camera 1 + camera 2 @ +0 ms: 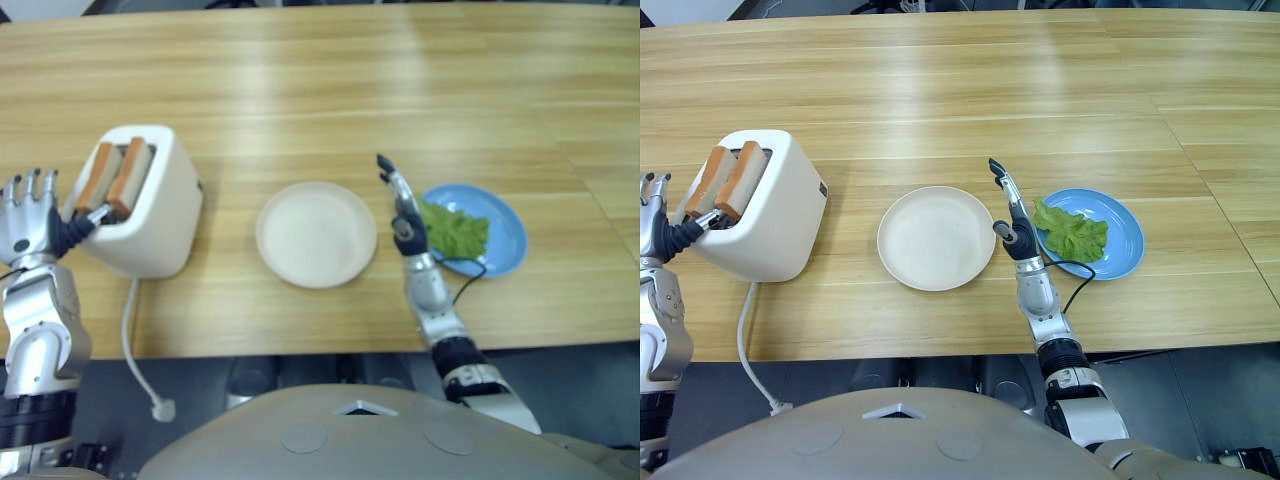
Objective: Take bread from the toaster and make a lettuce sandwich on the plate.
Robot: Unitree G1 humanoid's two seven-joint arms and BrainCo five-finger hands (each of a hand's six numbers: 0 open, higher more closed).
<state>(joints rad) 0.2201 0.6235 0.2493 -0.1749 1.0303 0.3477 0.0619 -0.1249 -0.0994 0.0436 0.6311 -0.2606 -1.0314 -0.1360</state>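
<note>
A white toaster (150,215) stands at the left of the table with two slices of bread (116,176) sticking up from its slots. My left hand (30,215) is just left of the toaster with fingers spread upward, its thumb touching the toaster's top near the bread. An empty cream plate (316,234) lies in the middle. A green lettuce leaf (455,231) rests on a blue plate (507,237) to the right. My right hand (400,200) stands edge-on between the two plates, fingers straight and holding nothing.
The toaster's white cord (131,340) hangs over the table's front edge (300,352). The wide wooden table top (330,90) stretches behind the plates. A thin black cable (470,280) loops from my right wrist back to my forearm.
</note>
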